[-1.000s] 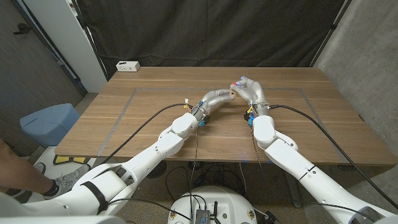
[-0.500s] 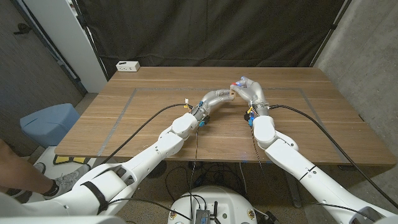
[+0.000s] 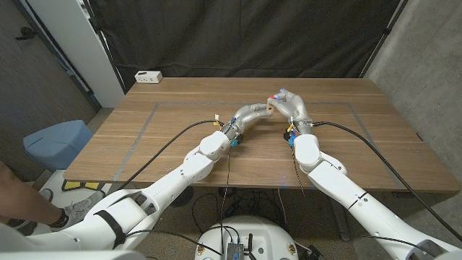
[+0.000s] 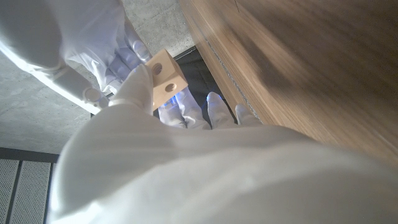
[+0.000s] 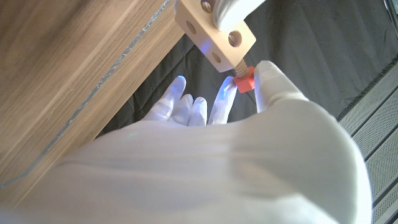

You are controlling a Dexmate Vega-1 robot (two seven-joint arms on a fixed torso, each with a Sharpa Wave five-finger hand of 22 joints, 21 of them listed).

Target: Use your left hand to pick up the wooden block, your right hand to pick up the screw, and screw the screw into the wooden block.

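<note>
Low in the frame of the head view, our two arms rise from the bottom corners and meet just above the middle, over the wooden surface (image 3: 144, 144). Our left hand (image 3: 249, 113) comes in from the left there, and our right hand (image 3: 290, 105) meets it from the right.

Closer in, the right wrist view shows the wooden block (image 5: 214, 31) at the upper middle of its frame, held from above by the left hand's fingers (image 5: 227, 9). The screw (image 5: 244, 78), red-headed with a pale threaded shank, already sits in one of the block's holes, and the right hand's fingers (image 5: 277, 87) pinch its head. In the left wrist view the left hand's fingers (image 4: 138, 84) are clamped on the block at the upper left of that frame.

We judge the threading has begun but is not finished, since shank shows between head and block. To do it well, we should keep the block steady, hold the screw in line with the hole, and turn in short twists without pulling sideways.

Farther off, a white box (image 3: 149, 76) lies at the surface's far left corner.
</note>
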